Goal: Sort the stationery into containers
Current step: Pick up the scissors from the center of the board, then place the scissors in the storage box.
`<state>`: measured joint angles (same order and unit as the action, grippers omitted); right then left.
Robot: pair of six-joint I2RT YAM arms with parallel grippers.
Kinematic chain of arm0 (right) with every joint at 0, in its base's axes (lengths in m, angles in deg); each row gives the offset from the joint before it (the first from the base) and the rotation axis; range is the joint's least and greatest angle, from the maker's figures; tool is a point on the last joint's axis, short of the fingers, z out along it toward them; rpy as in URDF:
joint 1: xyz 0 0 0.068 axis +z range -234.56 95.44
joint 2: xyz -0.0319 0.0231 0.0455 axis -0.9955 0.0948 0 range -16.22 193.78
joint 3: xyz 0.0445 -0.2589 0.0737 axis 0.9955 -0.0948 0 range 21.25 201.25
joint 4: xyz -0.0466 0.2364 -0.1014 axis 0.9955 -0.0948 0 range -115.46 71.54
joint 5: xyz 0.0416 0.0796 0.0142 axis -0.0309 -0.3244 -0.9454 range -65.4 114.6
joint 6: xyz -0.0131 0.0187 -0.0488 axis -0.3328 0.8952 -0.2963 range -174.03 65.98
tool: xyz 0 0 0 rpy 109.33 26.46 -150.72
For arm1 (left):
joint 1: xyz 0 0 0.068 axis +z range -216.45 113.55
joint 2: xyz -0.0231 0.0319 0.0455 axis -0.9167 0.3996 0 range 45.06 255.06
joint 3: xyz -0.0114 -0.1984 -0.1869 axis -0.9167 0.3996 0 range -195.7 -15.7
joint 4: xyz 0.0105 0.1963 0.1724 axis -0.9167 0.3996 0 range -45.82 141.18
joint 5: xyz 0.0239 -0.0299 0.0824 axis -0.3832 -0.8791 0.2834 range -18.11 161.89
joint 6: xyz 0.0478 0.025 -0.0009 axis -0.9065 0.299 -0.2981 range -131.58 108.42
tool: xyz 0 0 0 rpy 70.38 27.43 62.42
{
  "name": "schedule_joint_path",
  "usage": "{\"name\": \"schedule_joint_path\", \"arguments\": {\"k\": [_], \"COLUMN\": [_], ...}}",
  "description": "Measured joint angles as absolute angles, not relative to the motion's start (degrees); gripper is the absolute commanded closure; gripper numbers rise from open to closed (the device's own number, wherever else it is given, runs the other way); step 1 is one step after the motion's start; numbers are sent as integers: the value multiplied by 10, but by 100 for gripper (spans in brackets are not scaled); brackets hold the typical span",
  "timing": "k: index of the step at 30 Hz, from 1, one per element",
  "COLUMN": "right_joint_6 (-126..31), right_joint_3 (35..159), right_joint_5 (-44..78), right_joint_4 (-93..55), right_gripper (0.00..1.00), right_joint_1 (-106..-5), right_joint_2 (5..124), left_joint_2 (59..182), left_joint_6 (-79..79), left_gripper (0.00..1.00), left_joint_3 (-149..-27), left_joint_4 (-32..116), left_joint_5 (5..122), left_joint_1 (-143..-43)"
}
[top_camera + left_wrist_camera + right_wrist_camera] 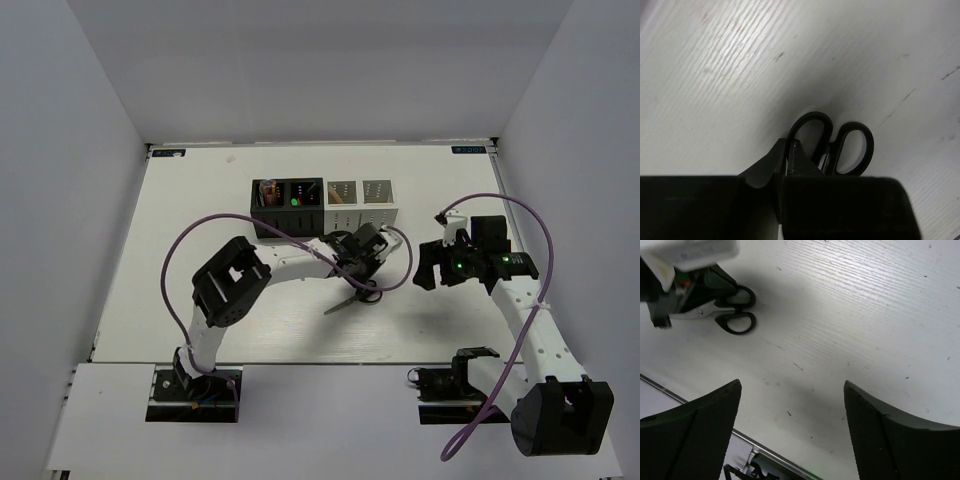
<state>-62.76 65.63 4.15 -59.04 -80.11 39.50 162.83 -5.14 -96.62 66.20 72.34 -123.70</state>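
Top external view: the row of four joined containers point(323, 205) stands toward the far side of the white table point(200, 200), two black boxes on the left and two light ones on the right. The leftmost black box holds something pinkish, and the next shows green and orange glints (the contents of the light pair are too small to make out). Just in front of the row, the left gripper point(358, 262) reaches down onto the black-handled scissors point(345, 298), whose grey blades point toward the near left. In the left wrist view its fingers point(760, 170) are drawn close together on the scissors, at the outer rim of the left handle loop, low over the table. The right gripper point(440, 262) hangs off to the right, well apart from the scissors. Its fingers point(700, 435) are spread wide with nothing between them, bare tabletop beneath.
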Motion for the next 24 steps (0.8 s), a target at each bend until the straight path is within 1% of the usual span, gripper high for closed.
{"name": "schedule_joint_path", "arguments": {"k": [1, 2, 3, 4, 5, 6, 7, 10, 13, 14, 15, 19, 20, 22, 24], "right_joint_6": [-629, -631, -633, -635, -641, -640, -639, -641, -643, -644, -644, -648, -649, -650, -651], "right_joint_3": [656, 656, 656, 656, 656, 656, 656, 656, 656, 656, 656, 656, 656, 656, 656], "right_joint_5": [40, 38, 36, 35, 33, 30, 28, 22, 18, 17, 17, 11, 8, 4, 0], "right_joint_4": [-591, -591, -591, -591, -590, -591, -591, -592, -592, -592, -592, -592, -593, -593, -595], "right_gripper": [12, 14, 19, 42, 62, 85, 100, 100, 100, 98, 98, 94, 92, 89, 89], "right_joint_1": [-801, -801, -801, -801, -801, -801, -801, -801, -801, -801, -801, -801, -801, -801, -801], "right_joint_2": [395, 395, 395, 395, 395, 395, 395, 395, 395, 395, 395, 395, 395, 395, 395], "left_joint_2": [1624, 1619, 1615, 1612, 1609, 1607, 1604, 1594, 1570, 1561, 1551, 1518, 1512, 1505, 1503], "left_joint_6": [-48, -46, -43, -41, -40, -39, -37, -29, -10, -2, 7, 46, 53, 68, 87], "left_gripper": [100, 100, 100, 100, 100, 100, 100, 100, 100, 100, 100, 100, 100, 100, 100], "left_joint_3": [-963, -961, -959, -959, -959, -961, -965, -1000, -1053, -1070, -1090, -1155, -1164, -1170, -1157], "left_joint_4": [667, 674, 684, 697, 707, 719, 732, 759, 756, 752, 747, 701, 685, 642, 579], "left_joint_5": [721, 721, 721, 720, 719, 719, 717, 709, 688, 681, 673, 643, 638, 634, 632], "left_joint_1": [-1231, -1225, -1219, -1213, -1208, -1202, -1197, -1181, -1164, -1160, -1155, -1132, -1126, -1112, -1096]}}
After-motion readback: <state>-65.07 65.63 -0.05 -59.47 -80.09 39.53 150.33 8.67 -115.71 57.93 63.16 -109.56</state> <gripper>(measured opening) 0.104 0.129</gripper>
